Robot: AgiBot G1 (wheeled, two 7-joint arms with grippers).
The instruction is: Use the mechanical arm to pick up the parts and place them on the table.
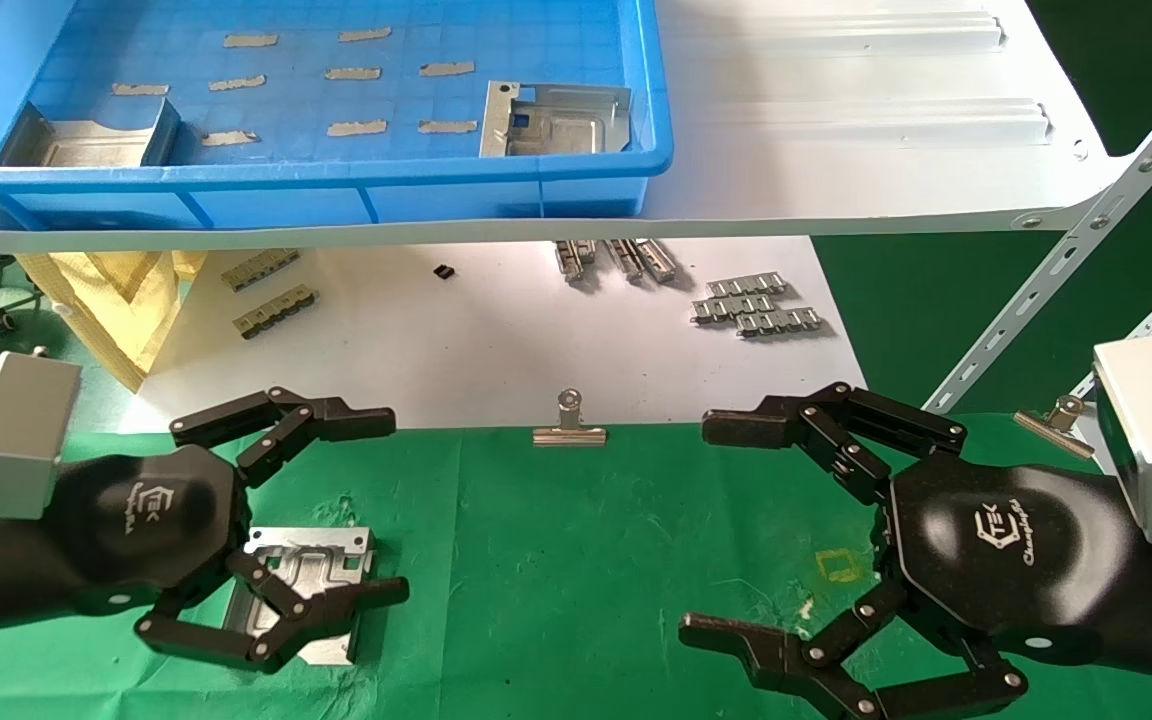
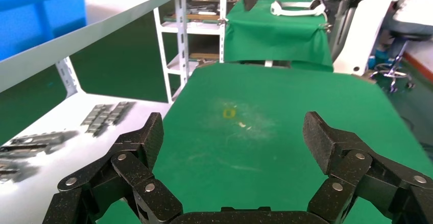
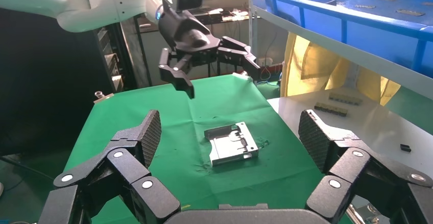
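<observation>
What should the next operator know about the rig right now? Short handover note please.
Left gripper: open, raised above the part on the table, not touching it, as the right wrist view shows.
Right gripper: open, empty, hovering over the table.
Done: one part lies flat on the green cloth, released.
Left: two parts are in the blue tray on the white shelf: one at its left front corner, one at its right front. Both need picking up and setting on the table.
</observation>
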